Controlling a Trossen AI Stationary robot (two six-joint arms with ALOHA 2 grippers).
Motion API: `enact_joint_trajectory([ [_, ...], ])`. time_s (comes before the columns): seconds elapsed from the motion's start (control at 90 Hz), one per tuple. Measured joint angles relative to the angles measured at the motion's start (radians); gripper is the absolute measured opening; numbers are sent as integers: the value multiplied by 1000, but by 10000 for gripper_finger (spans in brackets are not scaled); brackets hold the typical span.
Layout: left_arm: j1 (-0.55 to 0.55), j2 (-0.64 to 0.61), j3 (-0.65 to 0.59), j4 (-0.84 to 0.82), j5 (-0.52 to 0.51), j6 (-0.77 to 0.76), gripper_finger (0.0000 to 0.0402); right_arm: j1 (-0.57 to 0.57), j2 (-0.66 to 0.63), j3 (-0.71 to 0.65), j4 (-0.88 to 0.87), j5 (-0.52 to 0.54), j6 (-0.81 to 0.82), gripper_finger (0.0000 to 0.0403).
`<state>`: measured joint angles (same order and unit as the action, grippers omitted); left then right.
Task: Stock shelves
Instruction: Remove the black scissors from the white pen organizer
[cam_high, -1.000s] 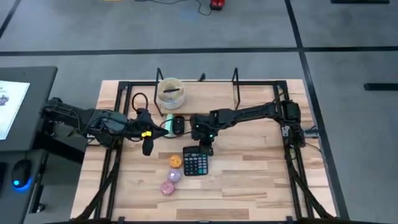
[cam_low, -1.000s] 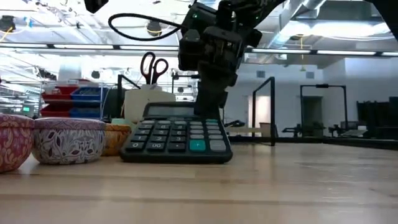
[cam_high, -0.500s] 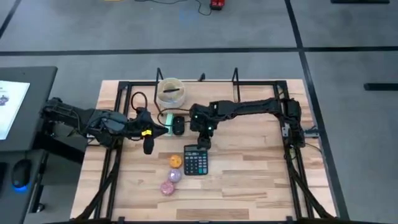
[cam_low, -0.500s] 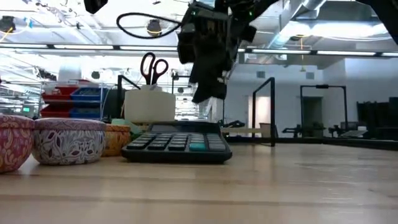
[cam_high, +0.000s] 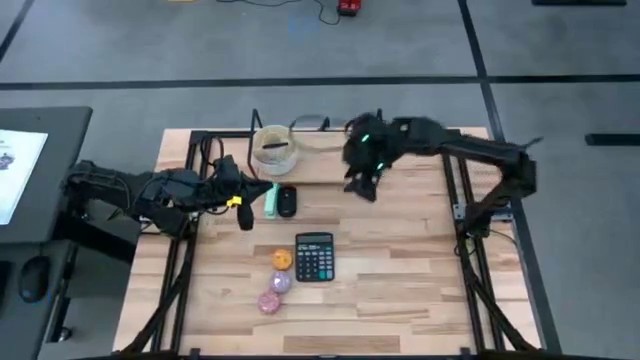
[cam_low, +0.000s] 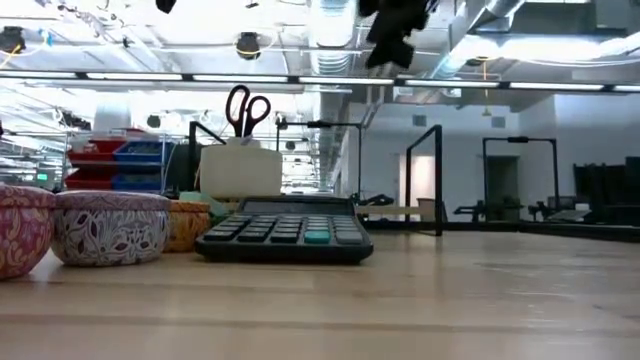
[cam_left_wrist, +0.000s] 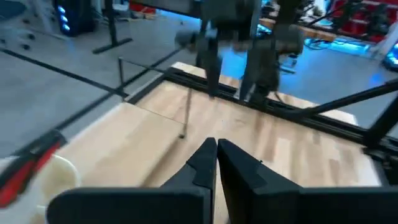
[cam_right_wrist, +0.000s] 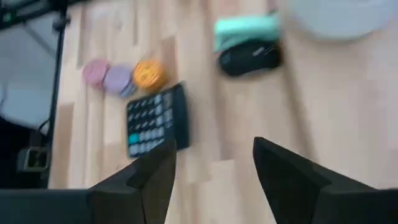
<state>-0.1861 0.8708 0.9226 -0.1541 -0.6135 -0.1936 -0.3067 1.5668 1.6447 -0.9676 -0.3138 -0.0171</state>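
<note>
The shelves (cam_high: 330, 152) are a low rack with a pale plank at the table's far edge. A white cup (cam_high: 273, 147) holding scissors stands on its left end. A black calculator (cam_high: 314, 258) lies flat on the table, with an orange tin (cam_high: 282, 259) and a purple and a pink tin to its left. A green block (cam_high: 271, 200) and a black mouse (cam_high: 288, 201) lie in front of the rack. My right gripper (cam_high: 362, 187) (cam_right_wrist: 214, 152) hangs open, high above the rack's front edge. My left gripper (cam_high: 245, 217) (cam_left_wrist: 216, 158) is shut and empty, left of the green block.
Black frame rails (cam_high: 180, 250) run along the table's left and right sides. Bare wood (cam_high: 400, 270) lies right of the calculator and along the near edge. A screen and desk (cam_high: 20, 170) stand off the table's left side.
My right gripper has risen from the calculator's far end and swung toward the table's far edge, ending high over the rack's front. The calculator, tipped up a second ago, now lies flat. My left gripper has shifted slightly toward the far edge.
</note>
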Motion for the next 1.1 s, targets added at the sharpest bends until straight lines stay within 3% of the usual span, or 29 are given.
enact_joint_trajectory([
  [0.089, 51, 3, 0, 4, 25, 3, 0, -79, -50, -16, 0, -1, -34, 195],
  [0.244, 146, 31, 0, 86, 163, 14, 0, -223, -136, -141, 14, -3, -63, 194],
  [0.378, 188, 66, 0, 127, 189, 178, 0, -297, -199, -247, 44, -63, -63, 194],
  [0.467, 194, 89, 0, 121, 119, 338, 0, -308, -226, -295, 73, -85, -63, 194],
  [0.622, 221, 98, 0, 121, -64, 403, 10, -288, -235, -313, 94, -90, -85, 194],
  [0.744, 252, 98, 0, 120, -91, 416, 46, -256, -227, -313, 97, -108, -127, 194],
  [0.9, 300, 98, 0, 95, -95, 406, 120, -215, -225, -314, 107, -109, -172, 194],
  [1.1, 368, 98, 0, -100, -94, 346, 208, -197, -224, -314, 136, -109, -177, 194],
])
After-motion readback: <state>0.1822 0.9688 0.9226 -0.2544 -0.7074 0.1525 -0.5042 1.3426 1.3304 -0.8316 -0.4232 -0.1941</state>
